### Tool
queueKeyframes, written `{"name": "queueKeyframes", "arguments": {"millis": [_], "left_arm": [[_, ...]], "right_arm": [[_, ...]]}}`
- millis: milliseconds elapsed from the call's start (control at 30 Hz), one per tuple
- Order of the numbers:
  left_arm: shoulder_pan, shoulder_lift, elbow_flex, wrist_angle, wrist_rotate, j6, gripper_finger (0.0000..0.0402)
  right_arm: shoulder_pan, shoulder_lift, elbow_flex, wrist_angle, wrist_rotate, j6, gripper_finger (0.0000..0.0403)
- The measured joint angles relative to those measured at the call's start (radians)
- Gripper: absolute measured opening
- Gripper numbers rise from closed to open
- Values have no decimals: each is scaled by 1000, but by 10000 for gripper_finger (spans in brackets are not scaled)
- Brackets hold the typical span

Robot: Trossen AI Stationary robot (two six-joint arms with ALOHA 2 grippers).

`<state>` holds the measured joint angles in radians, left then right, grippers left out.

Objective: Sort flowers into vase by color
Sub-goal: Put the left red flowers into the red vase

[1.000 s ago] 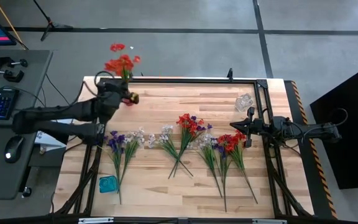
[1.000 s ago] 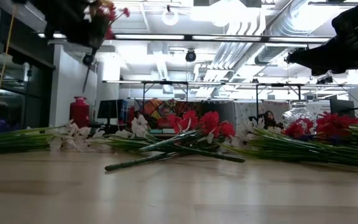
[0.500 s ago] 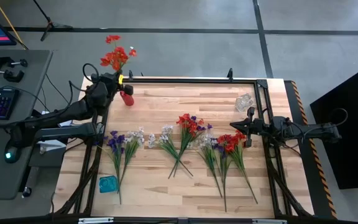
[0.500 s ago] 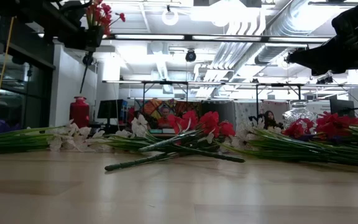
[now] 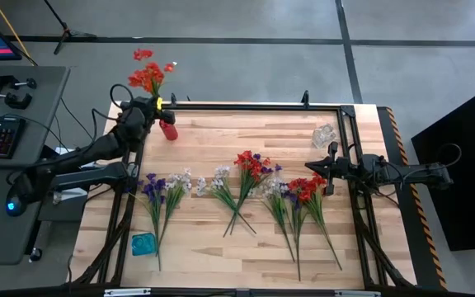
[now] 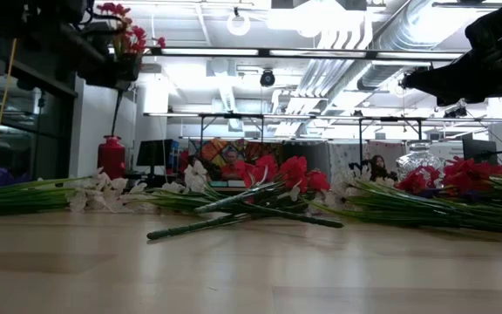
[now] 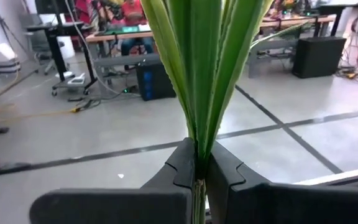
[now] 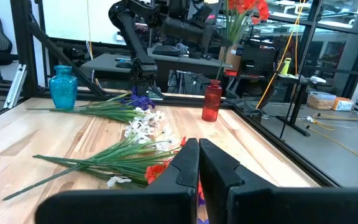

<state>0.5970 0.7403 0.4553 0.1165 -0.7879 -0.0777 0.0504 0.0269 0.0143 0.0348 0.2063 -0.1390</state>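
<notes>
Stem upright, blossoms on top, a red sprig (image 5: 149, 76) sits clenched between the left gripper (image 5: 144, 107) jaws, upper left, above the red vase (image 5: 167, 129). Right gripper (image 5: 334, 167) jaws closed empty.

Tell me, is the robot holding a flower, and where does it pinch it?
Yes. The left gripper pinches the red flower sprig by its green stem, above the red vase. The right gripper is shut on nothing.

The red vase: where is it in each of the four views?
High view: red vase, table's far left corner.
Low view: far left, behind the white blossoms.
Left wrist view: not in it.
Right wrist view: centre, near the table's edge.
Shared landmark: the held red sprig just above it.
</notes>
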Motion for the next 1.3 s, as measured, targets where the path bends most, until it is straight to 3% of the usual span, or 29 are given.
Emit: {"name": "queueKeyframes", "arguments": {"millis": [600,900,1067,1300], "left_arm": [[-9,0,-66,-26,19,-127,36],[-9,0,-66,-77,25,-130,119],[-9,-14,-63,-82,92,-131,175],[-10,-66,36,-344,188,-131,227]], "right_arm": [[0,0,0,0,0,0,0],[0,0,0,0,0,0,0],[0,0,0,0,0,0,0],[0,0,0,0,0,0,0]]}}
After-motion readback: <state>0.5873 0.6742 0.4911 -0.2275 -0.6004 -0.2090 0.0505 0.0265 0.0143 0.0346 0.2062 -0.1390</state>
